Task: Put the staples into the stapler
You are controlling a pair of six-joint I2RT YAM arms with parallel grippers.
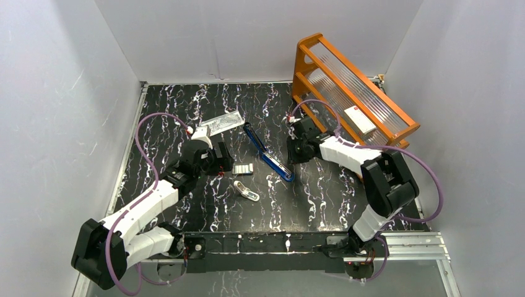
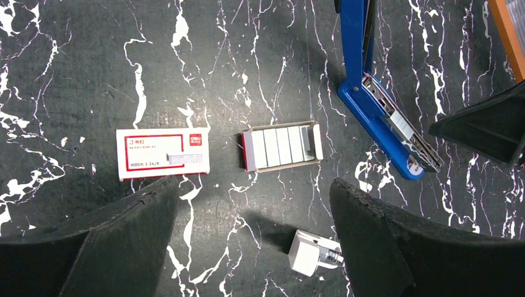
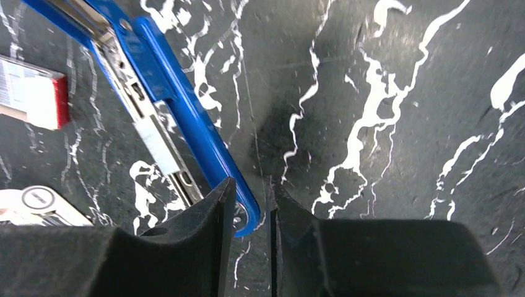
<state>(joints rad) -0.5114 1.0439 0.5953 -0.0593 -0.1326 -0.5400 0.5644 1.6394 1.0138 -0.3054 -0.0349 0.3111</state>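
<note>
The blue stapler [image 1: 267, 154] lies opened flat on the black marble table, its silver rail [image 2: 402, 133] facing up. The grey staples [image 2: 283, 146] sit side by side in a small cardboard tray to its left, also seen as staples [image 1: 242, 169] from above. My left gripper [image 2: 252, 185] hovers open just short of the tray, with a white-silver gadget on the table between its fingers. My right gripper [image 3: 249, 185] is down at the rail end of the stapler [image 3: 186, 124]. Its jaws stand narrowly apart. The blue tip lies against the left finger, and a strip of table shows before the right finger.
A red-and-white box [image 2: 163, 153] lies left of the tray. A white-silver oblong gadget [image 2: 312, 252] lies near my left gripper's right finger. A clear packet [image 1: 221, 122] lies behind the left arm. An orange rack [image 1: 353, 86] leans at the back right.
</note>
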